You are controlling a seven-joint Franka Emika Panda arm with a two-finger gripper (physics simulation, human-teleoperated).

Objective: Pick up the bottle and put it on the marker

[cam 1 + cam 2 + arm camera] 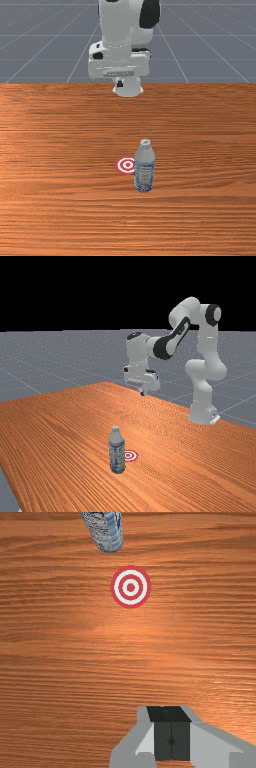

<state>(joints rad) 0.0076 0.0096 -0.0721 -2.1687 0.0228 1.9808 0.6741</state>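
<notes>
High above the table's far part in the front view is my gripper (128, 91); it hangs above the tabletop in the far view. Its black pads meet in the wrist view, so the gripper (171, 732) is shut with nothing between its fingers. The bottle (144, 170), clear with a blue label and pale cap, stands upright, well apart from the gripper. Beside it lies the marker (126, 165), a flat red-and-white ringed disc, its edge partly covered by the bottle in the front view. The wrist view has the marker (130, 587) between the gripper and the bottle (107, 532).
The wooden table (75, 426) extends around the bottle and marker. Behind its far edge in the front view is the grey floor (45, 40). The arm's base (202, 413) stands at the table's edge on the far view's right.
</notes>
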